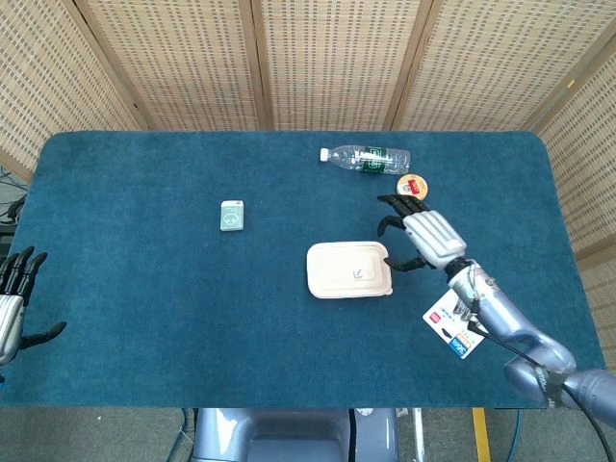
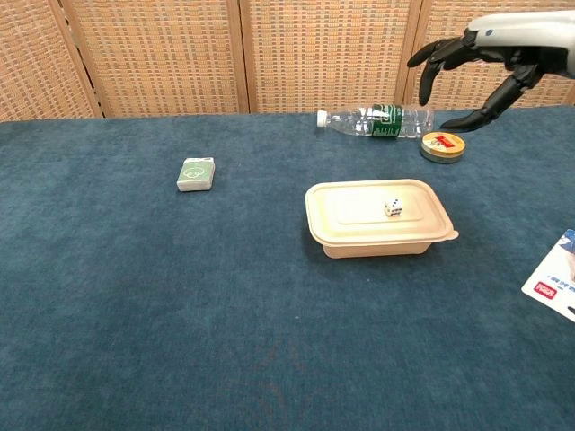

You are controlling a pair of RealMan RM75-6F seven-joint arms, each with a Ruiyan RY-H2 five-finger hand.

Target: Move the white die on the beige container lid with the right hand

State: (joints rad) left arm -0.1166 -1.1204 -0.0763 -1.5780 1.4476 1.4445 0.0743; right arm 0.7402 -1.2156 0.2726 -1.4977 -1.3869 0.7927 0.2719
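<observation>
A small white die point(image 2: 393, 208) point(image 1: 358, 273) lies on the lid of the beige container point(image 2: 346, 208) point(image 1: 332, 269) near the middle of the table. My right hand point(image 1: 420, 232) point(image 2: 490, 50) hovers in the air just right of the container and well above it, its fingers spread, holding nothing. My left hand point(image 1: 12, 303) rests at the table's near left edge, fingers apart and empty; it shows only in the head view.
A clear water bottle point(image 2: 377, 120) lies at the back, with a round tin point(image 2: 442, 146) beside it. A small green box point(image 2: 196, 174) sits to the left. A blister pack point(image 1: 452, 322) lies near the right front, partly under my right forearm in the head view.
</observation>
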